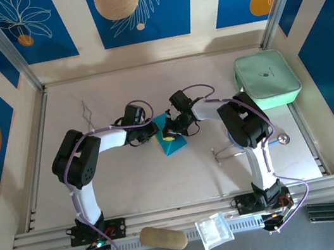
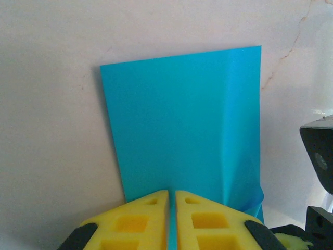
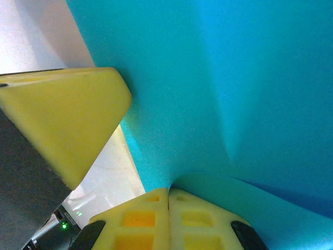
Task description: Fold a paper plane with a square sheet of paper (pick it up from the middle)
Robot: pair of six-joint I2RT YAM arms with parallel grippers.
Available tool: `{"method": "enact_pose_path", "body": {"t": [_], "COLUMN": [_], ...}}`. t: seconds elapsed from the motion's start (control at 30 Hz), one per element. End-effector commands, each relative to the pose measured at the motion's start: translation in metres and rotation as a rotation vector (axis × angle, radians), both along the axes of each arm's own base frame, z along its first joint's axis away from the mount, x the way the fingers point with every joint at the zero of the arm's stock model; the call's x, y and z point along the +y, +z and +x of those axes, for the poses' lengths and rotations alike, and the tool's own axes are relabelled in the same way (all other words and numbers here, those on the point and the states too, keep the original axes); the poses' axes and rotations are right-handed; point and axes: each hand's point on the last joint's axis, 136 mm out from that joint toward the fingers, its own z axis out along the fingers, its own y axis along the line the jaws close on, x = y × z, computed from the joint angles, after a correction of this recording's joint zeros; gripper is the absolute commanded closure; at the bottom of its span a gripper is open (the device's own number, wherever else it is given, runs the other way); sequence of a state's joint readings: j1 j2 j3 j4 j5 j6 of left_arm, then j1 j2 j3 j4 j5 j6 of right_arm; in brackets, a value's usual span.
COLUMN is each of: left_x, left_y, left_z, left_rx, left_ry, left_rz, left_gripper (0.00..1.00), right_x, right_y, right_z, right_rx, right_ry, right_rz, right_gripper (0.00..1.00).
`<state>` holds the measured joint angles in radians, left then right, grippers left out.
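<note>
Two grips, one sheet: we see the left gripper (image 2: 171,208) with its yellow pads pressed together on the near edge of the square sheet of paper (image 2: 182,120), a teal sliver caught between them. The right gripper (image 3: 169,205) is likewise closed, nipping a curled edge of the same sheet. A soft crease runs away from the left fingertips, a little to their right. We judge the folding to be at an early stage, with one crease begun and no pointed nose yet. The next move calls for both arms travelling together, so the paper neither tears nor slips, with edges matched before any pressing. Beyond the left fingertips the sheet's far edge and corners hang free. Bare table (image 1: 132,182) lies all round both grippers, with the mint-green pouch (image 1: 266,79) well apart behind the right one. The tightest room is between the fingertips themselves.
</note>
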<state>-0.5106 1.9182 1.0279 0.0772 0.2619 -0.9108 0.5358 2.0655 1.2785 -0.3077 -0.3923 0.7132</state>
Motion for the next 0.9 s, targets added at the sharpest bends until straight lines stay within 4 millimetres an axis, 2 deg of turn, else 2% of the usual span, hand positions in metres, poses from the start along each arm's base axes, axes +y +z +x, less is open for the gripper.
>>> {"method": "enact_pose_path", "body": {"t": [0.0, 0.33, 0.63, 0.87], "left_x": [0.004, 0.005, 0.004, 0.000], "left_y": [-0.019, -0.020, -0.019, -0.005], "left_z": [-0.009, -0.010, -0.009, -0.004], "left_rx": [0.064, 0.069, 0.065, 0.053], "left_ry": [-0.013, -0.008, -0.011, -0.015], "left_rz": [0.021, 0.024, 0.021, 0.000], "left_gripper": [0.87, 0.87, 0.87, 0.86], "right_x": [0.000, -0.005, -0.003, -0.005], "right_y": [-0.003, -0.009, -0.011, -0.017], "right_z": [-0.003, -0.004, -0.005, -0.007], "right_rx": [0.008, 0.015, 0.023, 0.049], "right_ry": [0.019, 0.009, 0.021, 0.019], "right_rz": [-0.015, -0.051, -0.043, -0.056], "right_gripper": [1.00, 1.00, 1.00, 1.00]}}
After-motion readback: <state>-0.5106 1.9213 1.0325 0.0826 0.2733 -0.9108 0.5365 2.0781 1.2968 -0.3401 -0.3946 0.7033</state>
